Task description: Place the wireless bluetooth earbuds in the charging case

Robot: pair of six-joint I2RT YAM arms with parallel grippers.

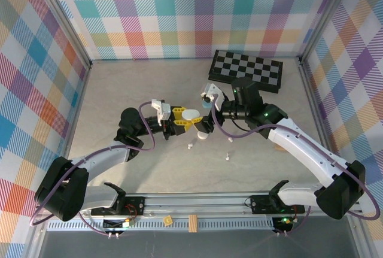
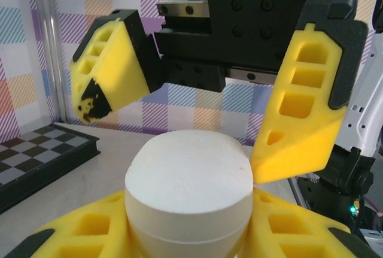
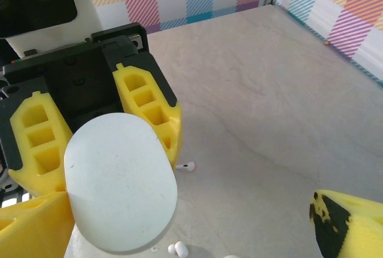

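The charging case (image 2: pixel 188 180) is a white, rounded pebble with its lid down, held above the table. My left gripper (image 2: pixel 188 237) is shut on its lower half, a yellow finger on each side. The top view has the case (image 1: pixel 191 115) at mid-table in the left gripper (image 1: pixel 183 120). My right gripper (image 2: pixel 176 144) faces it with jaws wide open, one yellow fingertip (image 2: pixel 263 168) right at the case's rim. The right wrist view has the case (image 3: pixel 119 180) at lower left. Tiny white earbuds lie on the table below: one (image 3: pixel 188 166) and another (image 3: pixel 178 248). From above the earbuds show as three white specks (image 1: pixel 189 146), (image 1: pixel 229 139), (image 1: pixel 228 158).
A black-and-white chessboard (image 1: pixel 246 70) lies at the back right, close behind the right arm. Plaid walls enclose the table on three sides. Bare tabletop stretches to the left and toward the near rail, where two small blocks (image 1: pixel 192 222) sit.
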